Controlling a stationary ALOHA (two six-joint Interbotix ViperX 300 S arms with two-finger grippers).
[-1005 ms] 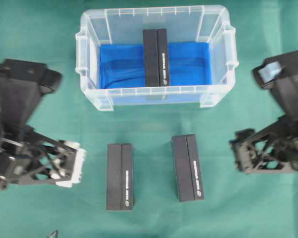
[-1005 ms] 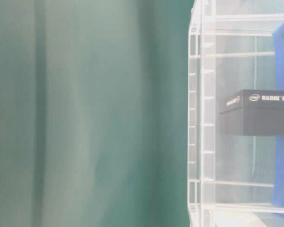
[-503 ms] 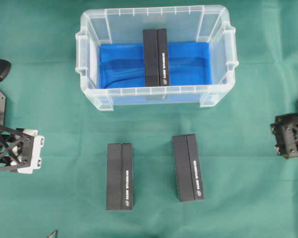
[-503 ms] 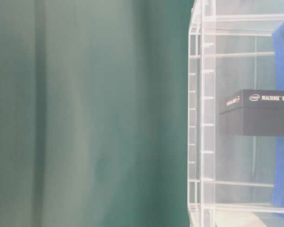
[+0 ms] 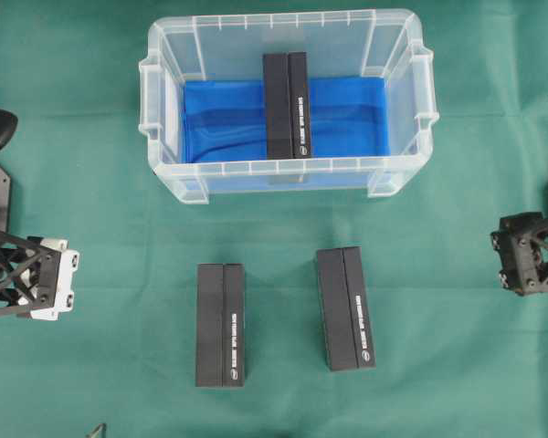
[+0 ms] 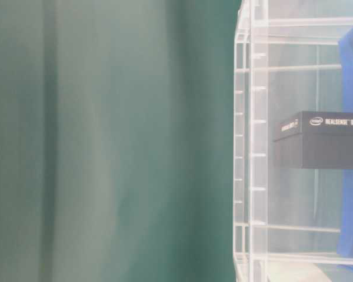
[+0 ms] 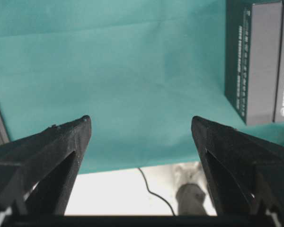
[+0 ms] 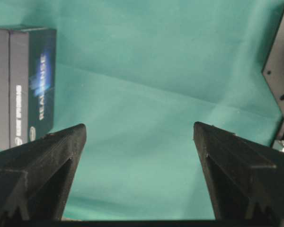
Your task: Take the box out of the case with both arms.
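Sitting upright in the middle of the clear case, on the blue sheet, at the far side of the green surface: one black RealSense box. Lying nearer, outside the case: two more black boxes, side by side but apart. Hovering at the left edge, jaws wide and holding nothing: left tool. Hovering at the right edge, equally wide and empty: right tool.
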